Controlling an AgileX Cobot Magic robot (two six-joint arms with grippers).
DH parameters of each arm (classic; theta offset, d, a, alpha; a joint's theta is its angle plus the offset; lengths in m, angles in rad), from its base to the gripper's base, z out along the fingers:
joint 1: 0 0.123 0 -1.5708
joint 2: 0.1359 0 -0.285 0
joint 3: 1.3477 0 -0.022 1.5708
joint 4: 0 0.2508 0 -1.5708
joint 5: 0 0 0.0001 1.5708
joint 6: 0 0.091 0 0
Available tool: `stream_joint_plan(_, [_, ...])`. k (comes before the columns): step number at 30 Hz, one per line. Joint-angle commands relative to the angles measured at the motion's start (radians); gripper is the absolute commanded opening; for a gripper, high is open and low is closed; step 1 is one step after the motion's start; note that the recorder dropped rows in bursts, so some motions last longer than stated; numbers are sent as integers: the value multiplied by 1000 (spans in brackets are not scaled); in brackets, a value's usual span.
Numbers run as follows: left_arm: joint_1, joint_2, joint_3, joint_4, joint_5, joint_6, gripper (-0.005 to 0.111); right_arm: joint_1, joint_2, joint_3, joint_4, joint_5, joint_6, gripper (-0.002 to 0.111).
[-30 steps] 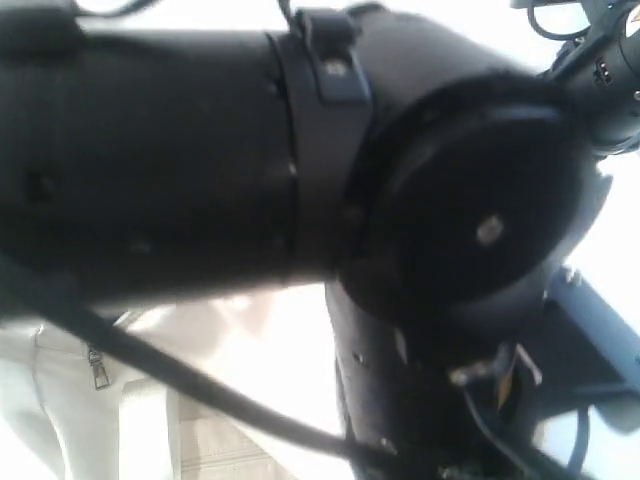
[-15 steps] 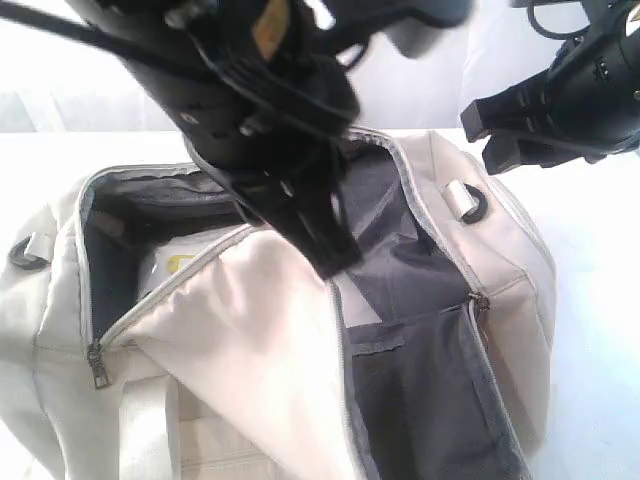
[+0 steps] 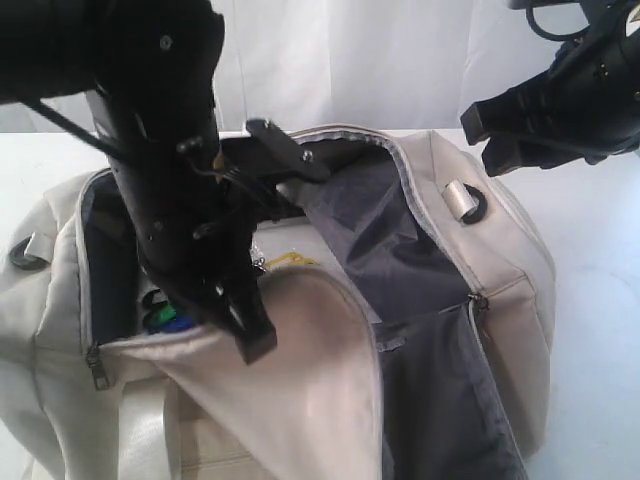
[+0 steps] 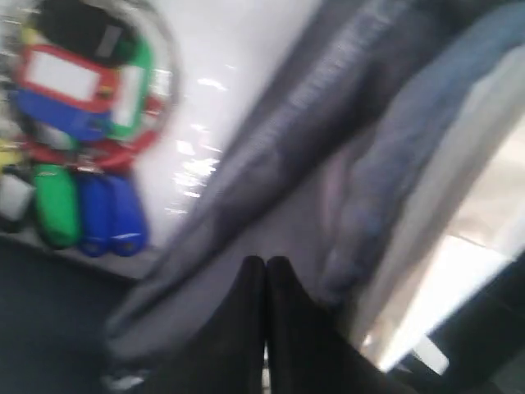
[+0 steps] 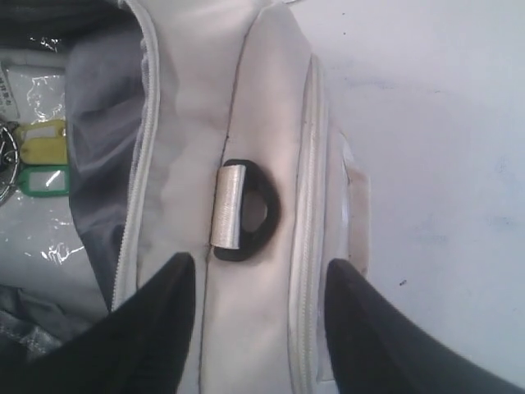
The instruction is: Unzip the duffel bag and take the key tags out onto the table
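The cream duffel bag (image 3: 450, 230) lies unzipped on the white table (image 3: 600, 300), its grey lining (image 3: 390, 240) showing. The key tags (image 4: 74, 139), a bunch in red, green, blue, yellow and black, rest inside the bag; green and blue ones (image 3: 165, 318) peek out beside my left arm. My left gripper (image 4: 264, 263) is inside the opening, nearly shut with the bag's fabric between its fingers, over the grey lining and apart from the tags. My right gripper (image 5: 261, 271) hovers open above the bag's end by a black D-ring (image 5: 246, 209), and shows as open jaws (image 3: 495, 135) in the exterior view.
A cream flap (image 3: 300, 380) of the bag folds toward the front over part of the opening. A zipper pull (image 3: 97, 368) hangs at the front left. A yellow and a green tag (image 5: 41, 164) lie on clear plastic inside. A white wall (image 3: 380, 60) stands behind.
My left arm has swung away from the camera and moved across to the bag's opening, and its jaws have closed. The flap has shifted. The right gripper has stayed put.
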Motion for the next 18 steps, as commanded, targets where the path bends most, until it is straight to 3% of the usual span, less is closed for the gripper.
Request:
stream_joint_plan(1, [-5,-88,107,-169,95,48,0,-2,0,-5,2,-5,-15,46])
stream_joint_plan(9, [-5,-271,199,-170,95,26,0,-2,0,-5,93,-6,-69,46])
stream_joint_plan(12, [-5,-281,199,-23,95,-18,0,-2,3,-5,183,-2,-137,46])
stream_joint_plan(16, [32,-266,199,342,95,-307,0,-2,14,-5,218,-3,-173,48])
stream_joint_plan(18, [66,-255,199,401,63,-378,7,-2,32,-5,218,-3,-187,56])
